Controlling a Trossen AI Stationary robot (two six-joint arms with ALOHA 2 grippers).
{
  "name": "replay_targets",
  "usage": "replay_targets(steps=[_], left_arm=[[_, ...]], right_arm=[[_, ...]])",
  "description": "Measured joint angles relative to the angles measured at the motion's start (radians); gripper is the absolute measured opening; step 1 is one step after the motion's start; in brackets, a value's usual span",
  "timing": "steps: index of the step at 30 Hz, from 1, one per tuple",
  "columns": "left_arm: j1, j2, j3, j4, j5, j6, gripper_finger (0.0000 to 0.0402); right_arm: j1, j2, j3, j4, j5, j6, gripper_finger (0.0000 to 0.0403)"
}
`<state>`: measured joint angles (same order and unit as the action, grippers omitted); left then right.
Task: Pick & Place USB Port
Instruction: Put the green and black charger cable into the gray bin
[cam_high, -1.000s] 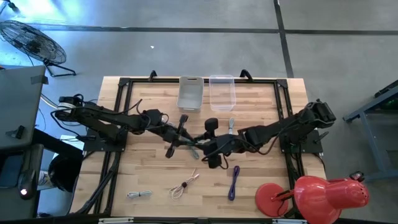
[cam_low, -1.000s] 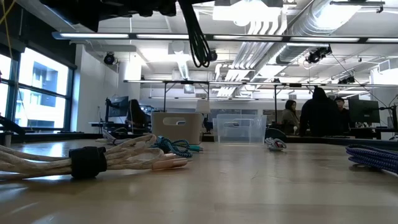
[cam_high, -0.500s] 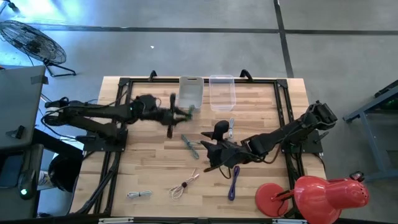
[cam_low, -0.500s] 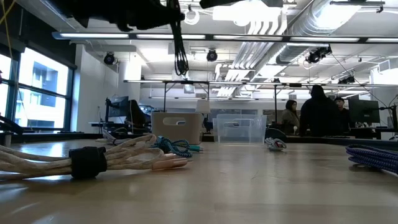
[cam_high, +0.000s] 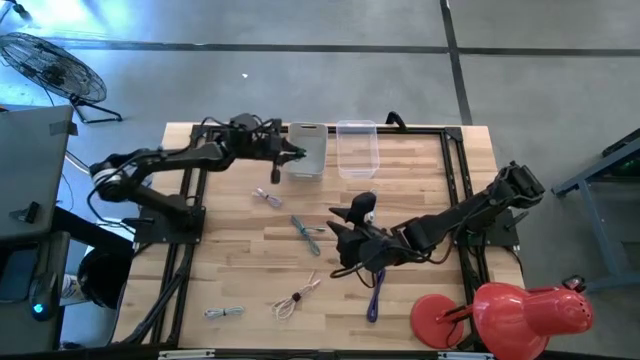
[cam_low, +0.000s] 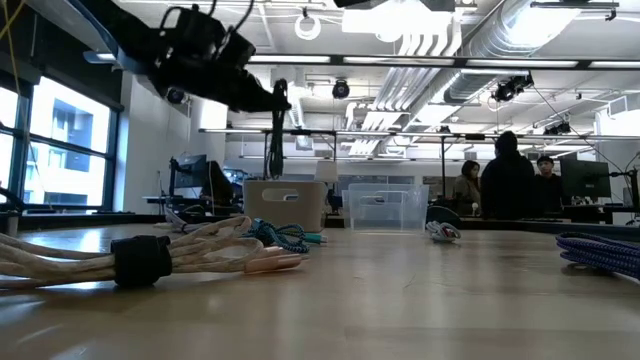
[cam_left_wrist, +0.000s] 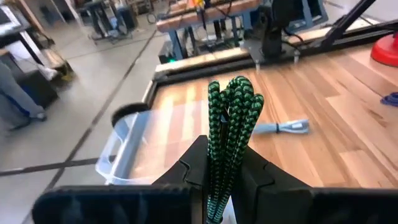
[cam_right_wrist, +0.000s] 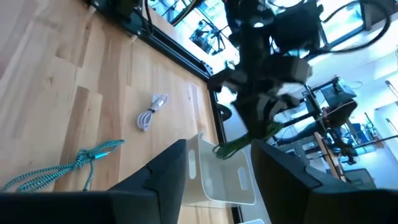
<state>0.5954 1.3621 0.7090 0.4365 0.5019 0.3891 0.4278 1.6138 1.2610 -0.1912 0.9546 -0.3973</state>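
The green-black coiled cable (cam_left_wrist: 231, 134) is clamped between the left gripper (cam_left_wrist: 221, 177) fingers. In the low view its long axis hangs vertical below the left gripper, above the grey bin (cam_high: 306, 150) at the table (cam_high: 240, 260) far edge. The left arm reaches across toward the bin. The right gripper (cam_high: 352, 245) sits mid-table, fingers apart, holding nothing, just beside the purple cable (cam_high: 376, 293).
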Motion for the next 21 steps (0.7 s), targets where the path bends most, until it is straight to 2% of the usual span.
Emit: replay_targets(steps=[5, 12, 15, 19, 21], left_arm=[[0.001, 0.105, 0.001, 0.088, 0.002, 0.005, 0.0035], [0.016, 0.205, 0.092, 0.084, -0.01, 0.071, 0.0033], [0.035, 0.221, 0.134, 0.022, -0.028, 0.131, 0.0033], [0.051, 0.236, 0.174, -0.081, -0.13, 0.215, 0.0033], [0.061, 0.24, 0.174, -0.107, -0.127, 0.257, 0.0033]], right_arm=[[-0.001, 0.0, 0.0, -0.005, -0.001, 0.007, 0.017], [-0.002, 0.0, 0.0, -0.036, -0.003, 0.044, 0.0169], [-0.002, 0.0, 0.0, -0.058, -0.007, 0.081, 0.0169], [-0.001, 0.0, 0.0, -0.101, -0.008, 0.121, 0.0169], [0.0, 0.0, 0.0, -0.117, -0.008, 0.134, 0.0169]])
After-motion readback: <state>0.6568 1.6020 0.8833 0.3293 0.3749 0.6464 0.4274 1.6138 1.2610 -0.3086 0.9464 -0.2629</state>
